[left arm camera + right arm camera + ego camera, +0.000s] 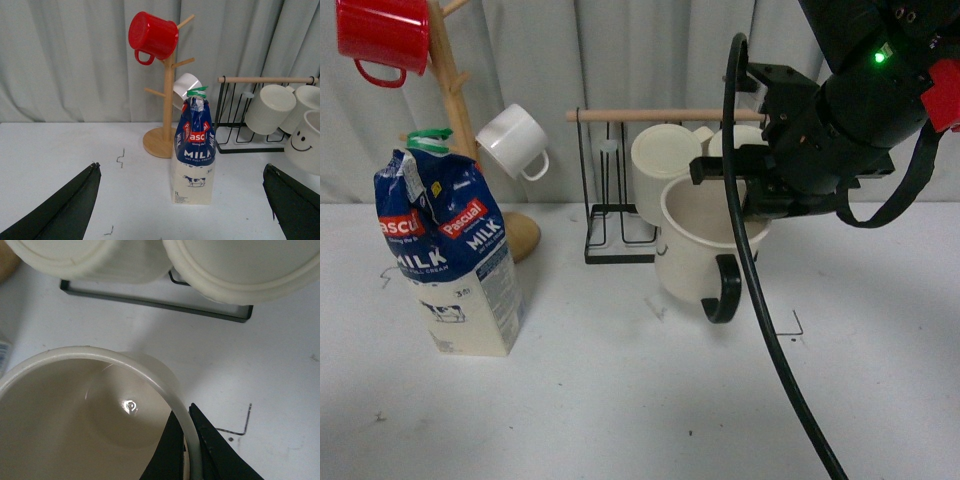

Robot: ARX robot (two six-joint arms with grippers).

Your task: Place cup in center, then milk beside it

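The cup (695, 255), a large cream mug with a black handle (725, 290), hangs slightly tilted just over the white table in front of the rack. My right gripper (755, 205) is shut on its rim. In the right wrist view one finger (167, 452) is inside the cup (75, 410) and the other outside, with the right gripper (186, 412) pinching the wall. The milk (450, 260), a blue and cream carton with a green cap, stands upright at the left. My left gripper (181, 166) is open and faces the milk (194, 150) from a distance, holding nothing.
Behind the milk stands a wooden mug tree (450, 100) carrying a red mug (385, 35) and a small white mug (515, 140). A black wire rack (620, 245) holds ribbed cream mugs (665, 165). A black cable (760, 300) crosses the front. Pen marks (795, 325) dot the table.
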